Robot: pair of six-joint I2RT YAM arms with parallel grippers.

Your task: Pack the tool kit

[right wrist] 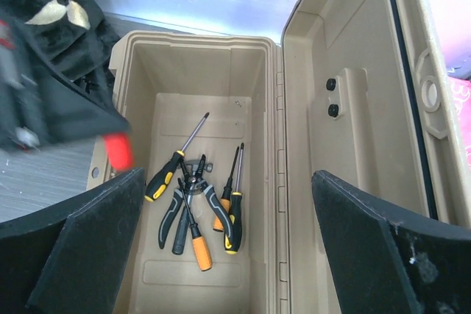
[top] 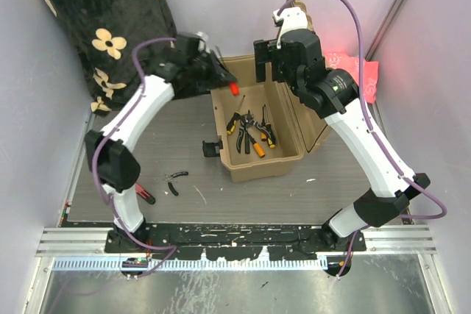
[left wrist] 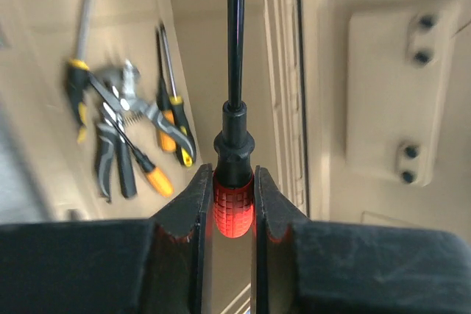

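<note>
The tan toolbox point(top: 257, 169) stands open mid-table, its lid point(top: 305, 119) swung up to the right. Several pliers and screwdrivers point(top: 250, 131) lie on its floor. My left gripper point(top: 221, 75) is shut on the red handle of a screwdriver point(top: 234, 88) and holds it over the box's back left corner. In the left wrist view the red handle point(left wrist: 234, 207) sits between the fingers, black shaft pointing away. My right gripper point(top: 268, 60) hangs open and empty above the back of the box, looking down on the tools point(right wrist: 195, 196) and lid point(right wrist: 353, 93).
A small black tool point(top: 176, 176) and a red-handled tool point(top: 145, 196) lie on the table left of the box, by the left arm. A black floral blanket point(top: 103, 20) fills the back left. A pink cloth point(top: 364, 75) lies back right.
</note>
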